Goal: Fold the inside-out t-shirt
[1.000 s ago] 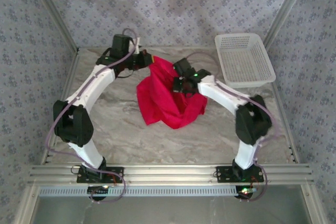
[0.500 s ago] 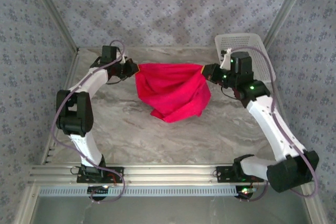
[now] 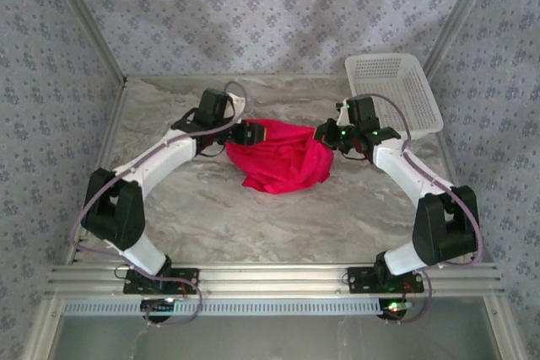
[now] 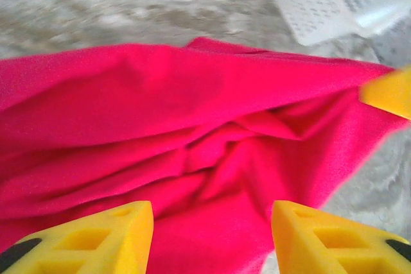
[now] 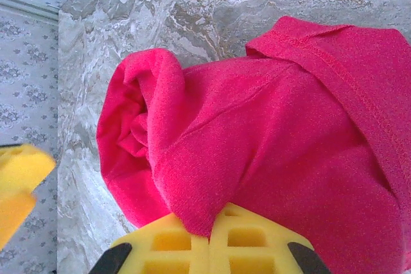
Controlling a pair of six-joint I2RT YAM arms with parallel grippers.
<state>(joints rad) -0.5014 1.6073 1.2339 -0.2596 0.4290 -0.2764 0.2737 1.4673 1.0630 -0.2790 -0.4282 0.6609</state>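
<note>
Right gripper (image 5: 209, 243) is clamped on a fold at the right edge of the inside-out t-shirt (image 3: 278, 162). Left gripper (image 4: 212, 240) is at the shirt's left edge, jaws apart, red cloth showing in the gap. Shirt is a bunched heap on the desk (image 3: 253, 217), centre-far, between the two grippers; white mesh basket (image 3: 394, 94) is at the far right, apart from it.

Basket (image 3: 390, 90): white mesh plastic, far right corner.
Bench (image 3: 253, 225): grey marbled surface.
Walls (image 3: 278, 14): pale floral-patterned paper.
</note>
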